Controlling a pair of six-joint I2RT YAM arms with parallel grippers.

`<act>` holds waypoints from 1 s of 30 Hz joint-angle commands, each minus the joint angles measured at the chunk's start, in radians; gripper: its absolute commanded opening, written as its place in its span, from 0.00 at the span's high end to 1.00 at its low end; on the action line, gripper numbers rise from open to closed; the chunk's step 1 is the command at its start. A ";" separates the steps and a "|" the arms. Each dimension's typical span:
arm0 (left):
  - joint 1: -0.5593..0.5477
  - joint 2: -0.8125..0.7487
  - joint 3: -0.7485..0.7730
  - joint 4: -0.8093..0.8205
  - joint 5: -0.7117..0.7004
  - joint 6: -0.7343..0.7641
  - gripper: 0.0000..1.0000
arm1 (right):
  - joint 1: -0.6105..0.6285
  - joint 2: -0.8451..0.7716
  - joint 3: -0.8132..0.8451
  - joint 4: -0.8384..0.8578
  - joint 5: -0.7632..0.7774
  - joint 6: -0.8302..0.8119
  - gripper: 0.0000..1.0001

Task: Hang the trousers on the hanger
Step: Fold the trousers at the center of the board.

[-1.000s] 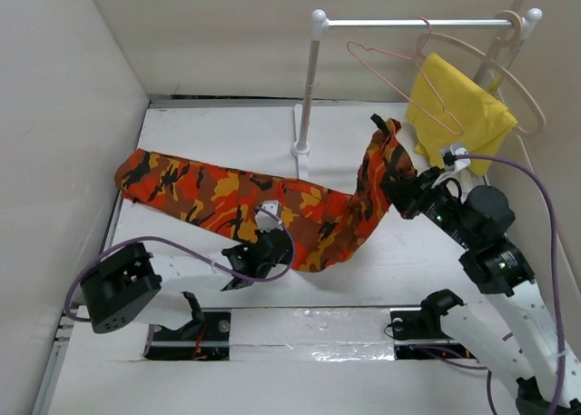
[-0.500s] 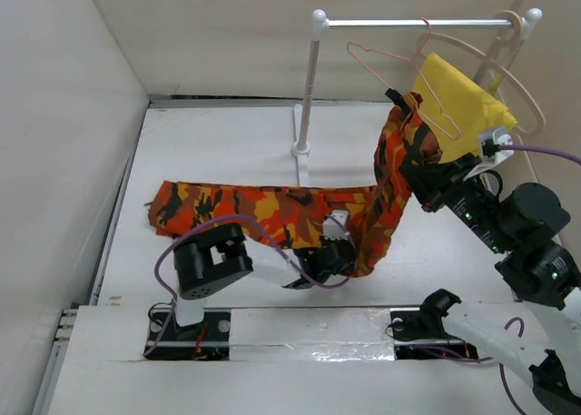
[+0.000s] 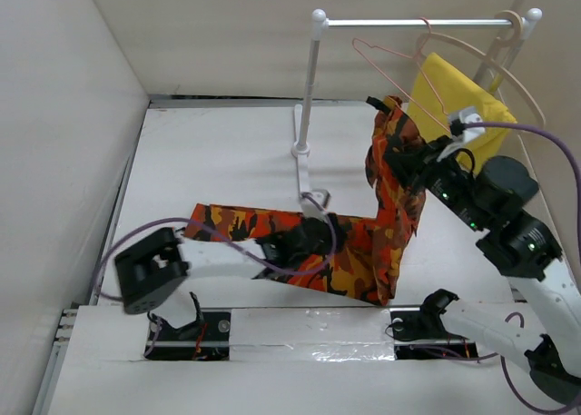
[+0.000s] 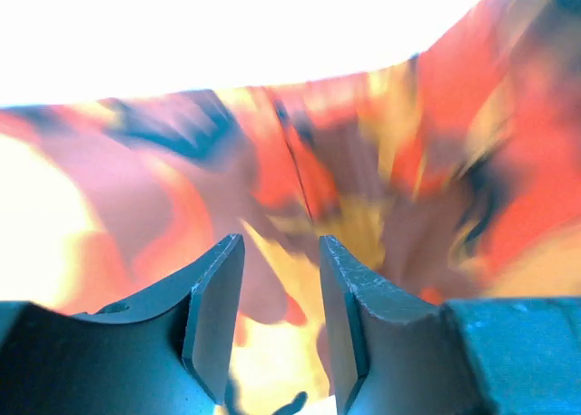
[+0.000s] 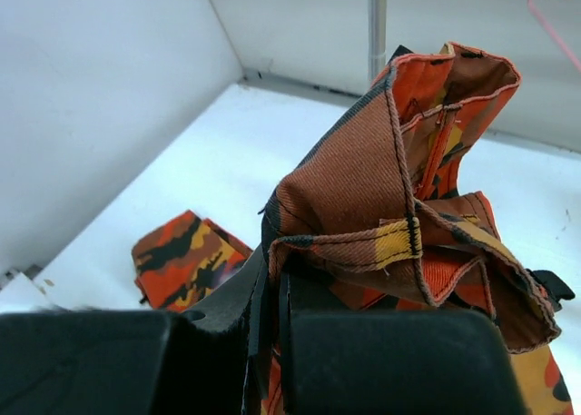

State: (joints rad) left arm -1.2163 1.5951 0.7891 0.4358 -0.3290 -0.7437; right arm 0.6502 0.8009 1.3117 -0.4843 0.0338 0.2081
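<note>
The camouflage trousers (image 3: 272,232) lie across the table, and their right end rises steeply to my right gripper (image 3: 406,157). That gripper is shut on a bunched hem of the trousers (image 5: 363,188), with the cloth pinched between its black fingers (image 5: 272,283), and holds it up just below the pink wire hanger (image 3: 399,74). The hanger hangs from the rack's rail, and part of it shows in the right wrist view (image 5: 554,15). My left gripper (image 3: 313,238) is low over the trousers' middle. Its jaws (image 4: 281,251) stand apart, with blurred cloth (image 4: 381,161) close behind them.
A white rack post (image 3: 309,88) stands mid-table on a small base. A beige wooden hanger (image 3: 513,79) carrying a plain yellow cloth (image 3: 454,97) hangs at the rail's right end. White walls close in on the left, back and right.
My right gripper has lifted the trouser end up towards the pink hanger. The trousers' left end has slid right along the table. My left arm has swung right across them.
</note>
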 commanded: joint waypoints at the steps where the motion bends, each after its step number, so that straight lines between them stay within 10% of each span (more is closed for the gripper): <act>1: 0.086 -0.295 -0.089 -0.041 -0.048 0.033 0.64 | 0.003 0.040 0.004 0.187 -0.026 -0.015 1.00; 9: 0.395 -0.933 -0.093 -0.342 -0.045 0.104 0.65 | 0.119 0.252 0.044 0.334 -0.054 0.010 1.00; 22: 0.452 -1.248 0.124 -0.627 -0.209 0.184 0.67 | 0.485 0.927 0.394 0.507 0.026 -0.015 1.00; 25: 0.452 -1.308 0.105 -0.643 -0.258 0.162 0.67 | 0.560 1.138 0.492 0.513 0.014 0.014 0.59; 30: 0.452 -1.403 0.096 -0.712 -0.335 0.133 0.65 | 0.569 1.252 0.476 0.567 -0.109 0.080 0.30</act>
State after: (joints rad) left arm -0.7692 0.2348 0.8867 -0.2405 -0.5934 -0.5953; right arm 1.2316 2.0998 1.7832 -0.0345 -0.0158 0.2485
